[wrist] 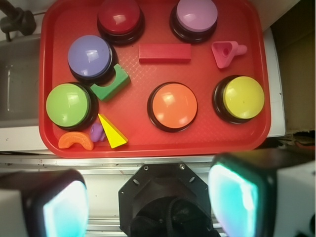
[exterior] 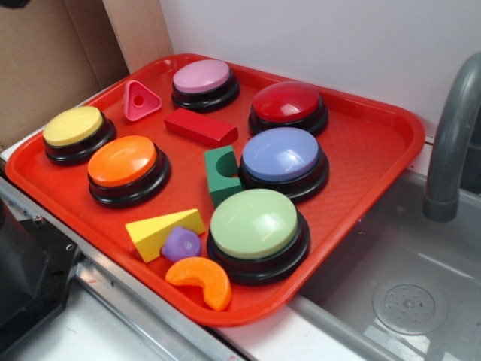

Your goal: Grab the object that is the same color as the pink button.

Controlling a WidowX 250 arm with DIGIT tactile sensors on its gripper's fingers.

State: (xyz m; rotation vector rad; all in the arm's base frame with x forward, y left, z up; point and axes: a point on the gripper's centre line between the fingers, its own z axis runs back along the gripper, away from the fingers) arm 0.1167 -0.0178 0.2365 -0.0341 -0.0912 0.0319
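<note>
Wrist view: the hand point(wrist: 148, 200) hangs wide open, its two pads point(wrist: 234, 197) far apart with nothing between them, back from the near edge of the red tray point(wrist: 148, 143).

Nearest the hand, ahead and left along the tray's near rim, lie an orange crescent point(wrist: 75, 141), a small purple knob point(wrist: 97, 132) and a yellow wedge point(wrist: 112, 132). Just past them sits the green button point(wrist: 67, 104). Straight ahead is the orange button point(wrist: 174, 106), and ahead-right the yellow button point(wrist: 242, 98).

Farther out, a green arch block point(wrist: 110, 84) touches the lavender-blue button point(wrist: 89, 56). A red rectangular block point(wrist: 164, 53) lies mid-tray.

The pink triangle point(wrist: 224, 53), hole in its middle, rests far ahead and right, beyond the yellow button, untouched. At the far rim stand the pink button point(wrist: 196, 15) and the dark red button point(wrist: 118, 16).
</note>
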